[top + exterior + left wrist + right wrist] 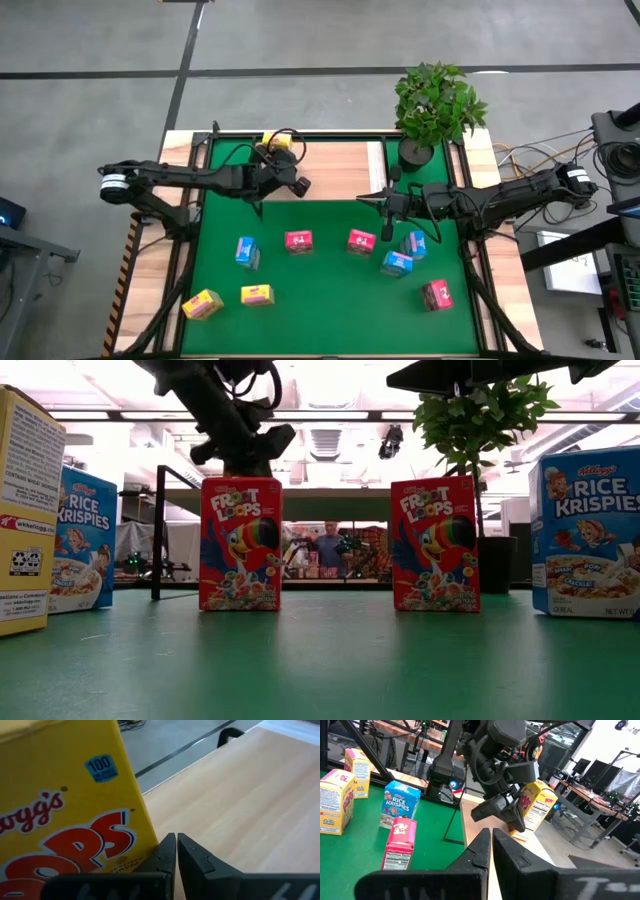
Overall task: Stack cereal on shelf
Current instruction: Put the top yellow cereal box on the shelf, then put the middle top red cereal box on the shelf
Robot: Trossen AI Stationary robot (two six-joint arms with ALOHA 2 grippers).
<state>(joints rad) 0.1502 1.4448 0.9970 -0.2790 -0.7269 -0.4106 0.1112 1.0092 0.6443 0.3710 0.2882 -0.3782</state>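
Left gripper [300, 185], fingers closed together and holding nothing, poised over the shelf [330, 170] just beside a yellow box [278, 143] standing at the shelf's far left. Right gripper [372, 201], likewise pinched shut and empty, at the shelf's near edge, right of centre, above the green mat [320, 300]. On the mat, eight more boxes: a blue box [246, 251] and a red box [298, 241] left of centre, a second red box [361, 242] and two blue boxes [413, 243] [397, 264] to the right, a third red box [437, 294] near right, two yellow boxes [202, 304] [257, 294] near left. In the low view, two Froot Loops boxes [240, 543] [434, 543] upright side by side, well apart, Rice Krispies boxes [78, 540] [592, 532] flanking them. Potted plant [436, 105] at the surface's far right corner, beside the shelf's white strip. A person [327, 547] visible far behind, in the room.
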